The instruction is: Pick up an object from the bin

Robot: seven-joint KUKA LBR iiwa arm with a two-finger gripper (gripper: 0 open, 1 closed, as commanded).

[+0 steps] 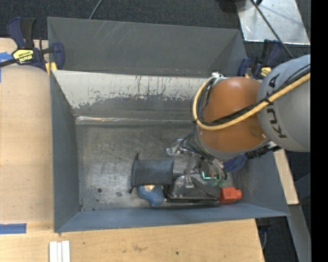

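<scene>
– Orange and round, the cover on the arm sits highest, with a yellow cable looped over it.
– Where is the gripper?
– Under the cover, down low in the bin. The gripper is shiny metal. I can't tell if it is wide or narrow.
– What is it next to?
– A black thing. It looks dull and dark, and it is wider at its left end, like a cup on its side. Its right end is at the gripper. It lies on the floor near the front wall, just left of the middle.
– What else is close?
– Just in front of the black thing lies a blue lump with a yellow bit on it. A flat dark piece lies along the front wall, below the gripper. At its right end is a little red block.
– And the bin?
– The bin is grey metal, with scratches on the floor and dark streaks down the back wall. The arm hides the right corner.
</scene>
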